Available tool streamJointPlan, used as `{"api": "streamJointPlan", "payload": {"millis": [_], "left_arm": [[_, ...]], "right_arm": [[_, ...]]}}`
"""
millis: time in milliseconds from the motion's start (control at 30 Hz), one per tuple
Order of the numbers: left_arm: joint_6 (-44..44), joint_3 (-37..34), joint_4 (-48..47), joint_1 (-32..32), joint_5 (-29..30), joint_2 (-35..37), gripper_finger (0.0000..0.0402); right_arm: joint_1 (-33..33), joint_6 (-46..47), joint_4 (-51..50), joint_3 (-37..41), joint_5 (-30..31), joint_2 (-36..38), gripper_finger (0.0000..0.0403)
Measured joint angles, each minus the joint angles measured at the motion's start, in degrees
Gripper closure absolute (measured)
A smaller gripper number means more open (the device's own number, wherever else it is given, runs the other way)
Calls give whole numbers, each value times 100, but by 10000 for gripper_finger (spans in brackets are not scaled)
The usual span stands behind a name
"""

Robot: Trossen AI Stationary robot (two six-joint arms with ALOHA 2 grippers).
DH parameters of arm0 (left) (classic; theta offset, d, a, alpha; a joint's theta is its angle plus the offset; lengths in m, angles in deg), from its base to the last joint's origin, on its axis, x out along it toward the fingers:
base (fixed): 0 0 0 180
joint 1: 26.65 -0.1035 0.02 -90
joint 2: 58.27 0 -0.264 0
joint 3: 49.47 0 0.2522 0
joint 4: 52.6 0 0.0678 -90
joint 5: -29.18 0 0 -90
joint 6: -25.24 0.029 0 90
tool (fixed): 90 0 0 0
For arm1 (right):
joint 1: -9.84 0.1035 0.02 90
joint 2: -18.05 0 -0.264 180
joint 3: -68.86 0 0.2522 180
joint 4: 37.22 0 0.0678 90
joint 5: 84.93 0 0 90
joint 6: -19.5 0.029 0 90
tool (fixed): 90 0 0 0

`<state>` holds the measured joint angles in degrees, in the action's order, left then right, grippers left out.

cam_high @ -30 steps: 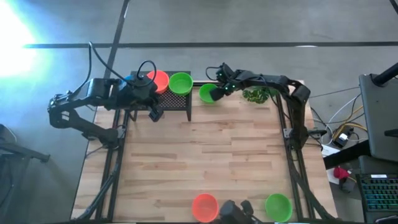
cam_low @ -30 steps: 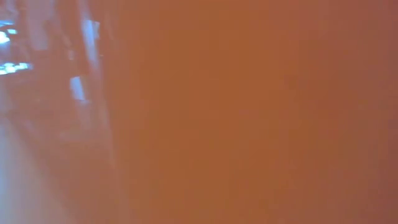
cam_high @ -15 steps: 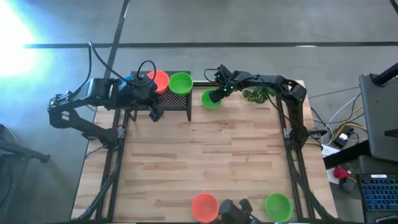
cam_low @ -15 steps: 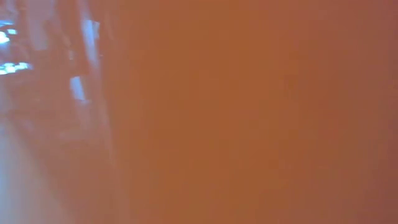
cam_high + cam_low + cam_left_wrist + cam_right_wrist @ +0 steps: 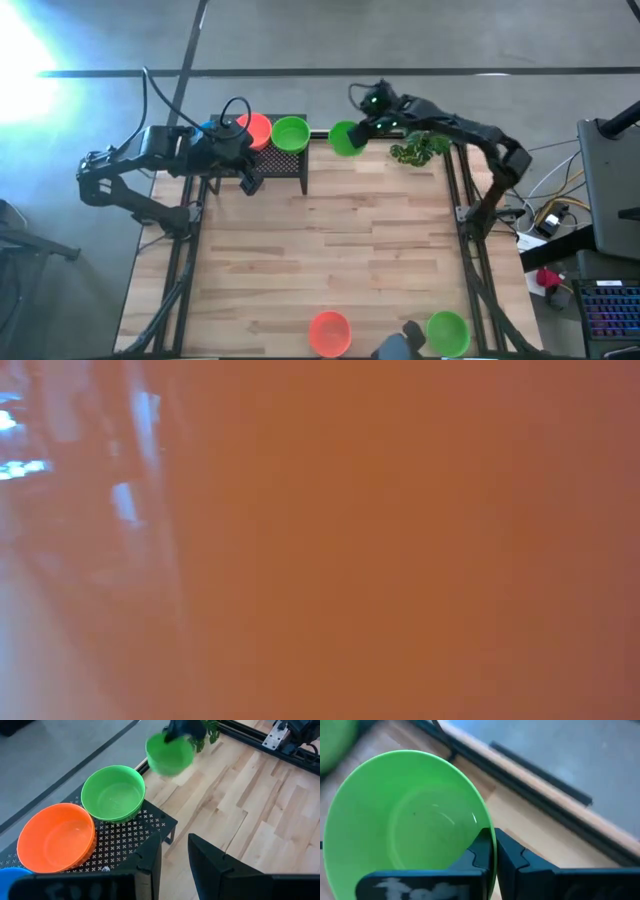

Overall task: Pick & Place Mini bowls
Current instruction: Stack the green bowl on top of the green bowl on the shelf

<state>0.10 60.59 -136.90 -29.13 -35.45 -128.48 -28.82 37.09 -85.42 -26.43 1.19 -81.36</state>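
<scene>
Two grippers noted. Right gripper [image 5: 492, 852] is clamped on the rim of a green mini bowl [image 5: 346, 138], jaws pinching its wall, at the table's [image 5: 320, 250] far edge, between the black mesh stand [image 5: 275, 160] and the plant sprig [image 5: 417, 149]. Left gripper [image 5: 174, 857] is above the stand's near edge, fingers parted, holding nothing. On the stand: an orange bowl [image 5: 56, 837], a second green bowl [image 5: 113, 793] beside it, and a blue bowl [image 5: 12, 874] partly in view. At the table's near edge: another orange bowl [image 5: 330, 331] and another green bowl [image 5: 447, 330], apart. Low view is filled with orange blur.
</scene>
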Motion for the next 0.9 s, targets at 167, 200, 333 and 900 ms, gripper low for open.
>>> {"api": "streamJointPlan", "payload": {"millis": [167,200,333,900], "left_arm": [[106,0,2,0,0,0,312],[107,0,2,0,0,0,312],[109,0,2,0,0,0,312],[103,0,27,0,2,0,312]], "right_arm": [[-8,-199,-654,-685,-42,355,394],[-4,-247,-762,-857,-54,363,394],[3,-417,-1270,-1618,-96,216,394],[149,-1160,-2670,-4772,-715,-1533,395]]}}
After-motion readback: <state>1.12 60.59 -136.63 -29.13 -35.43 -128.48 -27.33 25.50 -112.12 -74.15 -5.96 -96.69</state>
